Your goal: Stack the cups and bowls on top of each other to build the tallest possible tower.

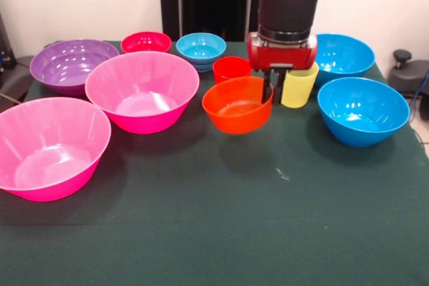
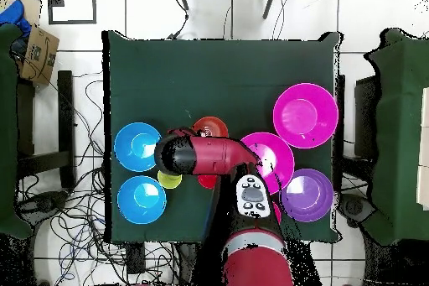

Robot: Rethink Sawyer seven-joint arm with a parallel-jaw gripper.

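My gripper (image 1: 273, 90) is shut on the right rim of the small orange bowl (image 1: 237, 105), one finger inside and one outside. The bowl hangs tilted a little above the table. It also shows in the overhead view (image 2: 209, 126), just beyond my arm. The red cup (image 1: 231, 68) stands right behind the bowl. The yellow cup (image 1: 299, 85) stands just right of the gripper. The small light-blue bowl (image 1: 201, 48) and small red bowl (image 1: 145, 42) sit at the back. The light-blue bowl looks to be a stack of two.
Two large blue bowls (image 1: 362, 110) (image 1: 342, 55) sit to the right. Two large pink bowls (image 1: 142, 90) (image 1: 50, 147) and a purple bowl (image 1: 70, 65) sit to the left. The green table (image 1: 221, 232) is bare in front.
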